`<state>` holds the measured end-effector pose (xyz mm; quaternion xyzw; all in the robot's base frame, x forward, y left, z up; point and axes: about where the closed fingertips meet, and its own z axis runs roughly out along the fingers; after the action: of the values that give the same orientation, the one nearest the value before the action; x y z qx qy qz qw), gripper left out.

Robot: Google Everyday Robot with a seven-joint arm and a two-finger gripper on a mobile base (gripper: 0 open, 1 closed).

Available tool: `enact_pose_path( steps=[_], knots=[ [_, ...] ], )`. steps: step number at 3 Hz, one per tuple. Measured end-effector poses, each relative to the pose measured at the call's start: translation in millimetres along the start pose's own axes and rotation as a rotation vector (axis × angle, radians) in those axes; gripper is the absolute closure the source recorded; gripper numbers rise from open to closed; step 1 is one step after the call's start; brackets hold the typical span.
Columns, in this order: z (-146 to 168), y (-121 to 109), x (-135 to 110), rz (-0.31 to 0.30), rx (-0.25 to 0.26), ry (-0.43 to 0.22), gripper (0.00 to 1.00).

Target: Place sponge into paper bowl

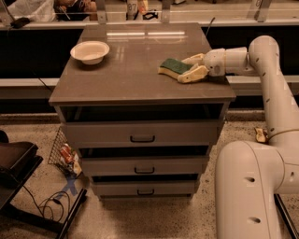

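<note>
The sponge [171, 66], pale yellow with its dark green face up, lies flat on the right part of the grey cabinet top [135, 70]. My gripper [183, 70] reaches in from the right at table height. Its two cream fingers [193, 59] are spread apart, with the sponge's right end between the tips. The white paper bowl [90, 51] stands upright and empty at the far left of the top, well away from the sponge and gripper.
The cabinet has three drawers [142, 138] below the top. My white arm and base [252, 186] fill the right side. A wire basket [64, 151] and cables lie on the floor at left, beside a dark chair [14, 163]. A cluttered counter [135, 7] runs behind.
</note>
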<state>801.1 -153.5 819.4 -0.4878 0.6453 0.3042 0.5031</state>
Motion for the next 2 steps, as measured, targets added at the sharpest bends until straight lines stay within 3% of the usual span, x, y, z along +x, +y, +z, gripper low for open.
enact_pose_path(
  steps=[2],
  knots=[
    [0.2, 0.0, 0.0, 0.000, 0.000, 0.000, 0.39]
  ],
)
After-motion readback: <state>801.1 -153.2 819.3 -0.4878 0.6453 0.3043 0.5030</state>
